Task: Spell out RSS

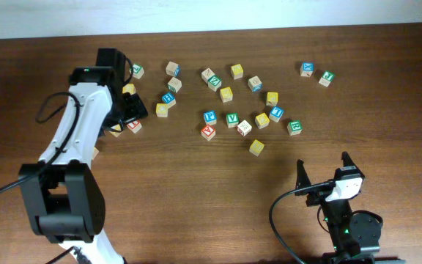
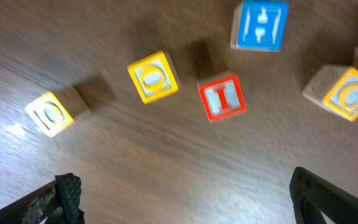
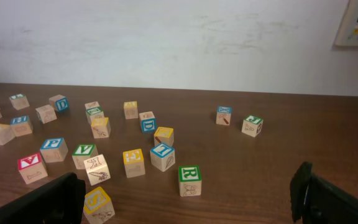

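The green R cube (image 3: 189, 176) stands on the table just ahead of my right gripper (image 3: 185, 214), which is open and empty; it also shows in the overhead view (image 1: 294, 127). A yellow S cube (image 3: 98, 202) lies near the right gripper's left finger and shows overhead too (image 1: 256, 147). Another yellow-faced cube (image 3: 133, 159) sits behind it, its letter unclear. My left gripper (image 2: 188, 205) is open and empty, hovering over bare table near yellow cubes (image 2: 153, 76) with round letters. Overhead it is at the far left (image 1: 128, 111).
Several other letter cubes are scattered across the far half of the table, among them a green V (image 1: 231, 119), a red-lettered cube (image 1: 208, 132) and blue ones (image 1: 209, 116). A red I cube (image 2: 222, 98) and a blue H cube (image 2: 260, 23) lie ahead of the left gripper.
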You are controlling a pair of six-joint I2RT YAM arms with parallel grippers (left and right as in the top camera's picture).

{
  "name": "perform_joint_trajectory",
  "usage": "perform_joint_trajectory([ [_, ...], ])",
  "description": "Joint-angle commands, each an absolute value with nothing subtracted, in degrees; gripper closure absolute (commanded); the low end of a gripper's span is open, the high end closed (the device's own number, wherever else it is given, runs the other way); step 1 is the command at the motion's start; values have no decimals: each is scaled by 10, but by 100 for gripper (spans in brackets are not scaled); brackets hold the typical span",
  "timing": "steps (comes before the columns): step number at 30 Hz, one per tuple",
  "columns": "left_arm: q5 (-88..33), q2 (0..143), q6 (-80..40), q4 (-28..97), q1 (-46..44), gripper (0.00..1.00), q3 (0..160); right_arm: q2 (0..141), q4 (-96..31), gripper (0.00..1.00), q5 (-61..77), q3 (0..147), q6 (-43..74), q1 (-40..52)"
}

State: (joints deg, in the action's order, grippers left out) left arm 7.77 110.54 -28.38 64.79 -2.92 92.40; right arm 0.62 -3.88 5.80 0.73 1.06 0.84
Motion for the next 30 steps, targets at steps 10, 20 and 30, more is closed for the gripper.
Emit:
perform_joint_trajectory([
  [10,-49,1054,-175,668,-44,1,920,2,-13,2,51,3,9,12],
  [20,-48,994,-177,670,25,1,920,84,89,2,188,176,188,11],
  [30,-47,994,-177,670,25,1,920,631,-298,2,499,700,131,11],
])
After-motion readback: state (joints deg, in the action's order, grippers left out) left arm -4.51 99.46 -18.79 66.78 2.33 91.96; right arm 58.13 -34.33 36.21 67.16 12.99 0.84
